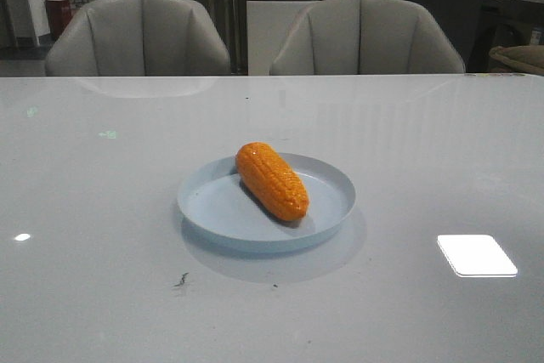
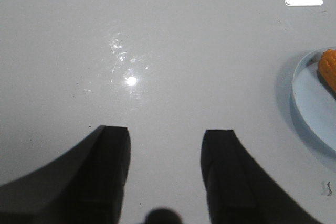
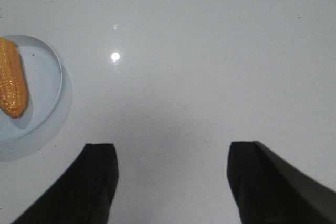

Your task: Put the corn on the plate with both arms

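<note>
The orange-yellow corn [image 1: 272,181] lies on the pale blue plate [image 1: 212,206] in the middle of the table, its length running from back left to front right. Neither arm shows in the front view. In the left wrist view my left gripper [image 2: 165,132] is open and empty above bare table, with the plate's rim [image 2: 296,103] and the end of the corn [image 2: 329,69] at the picture's edge. In the right wrist view my right gripper [image 3: 173,148] is open and empty above bare table, apart from the plate [image 3: 44,85] and the corn [image 3: 11,85].
The table [image 1: 425,142] is glossy and pale grey, with bright light reflections [image 1: 477,255]. Two grey chairs [image 1: 140,36] stand behind its far edge. A small dark scuff [image 1: 182,280] marks the table in front of the plate.
</note>
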Motion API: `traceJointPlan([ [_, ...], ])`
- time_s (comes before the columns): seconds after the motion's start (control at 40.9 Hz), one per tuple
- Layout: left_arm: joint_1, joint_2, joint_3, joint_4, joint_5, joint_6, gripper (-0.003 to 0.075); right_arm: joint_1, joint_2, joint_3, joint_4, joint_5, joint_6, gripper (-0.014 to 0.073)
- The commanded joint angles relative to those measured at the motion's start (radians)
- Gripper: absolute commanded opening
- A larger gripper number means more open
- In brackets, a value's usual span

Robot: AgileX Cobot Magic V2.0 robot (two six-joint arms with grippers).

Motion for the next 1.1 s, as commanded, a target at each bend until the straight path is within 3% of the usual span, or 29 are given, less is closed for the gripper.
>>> traceJointPlan([
  [0.0,0.002,-0.013,-0.027,-0.004,-0.071,-0.009,0.0285,-0.007,-0.008,-0.025,0.006,-0.053,-0.007,0.0542],
  [0.342,0.002,-0.013,-0.027,-0.008,-0.071,-0.009,0.0089,-0.007,-0.008,-0.025,0.006,-0.053,-0.007,0.0542],
  [0.929,0.0,-0.013,-0.013,-0.008,-0.078,-0.009,0.009,-0.007,-0.008,-0.025,0.006,-0.053,-0.007,0.0542],
  [1.076,-0.031,-0.063,0.046,0.011,-0.197,-0.009,0.009,-0.007,-0.008,-0.025,0.006,-0.053,-0.007,0.0542],
])
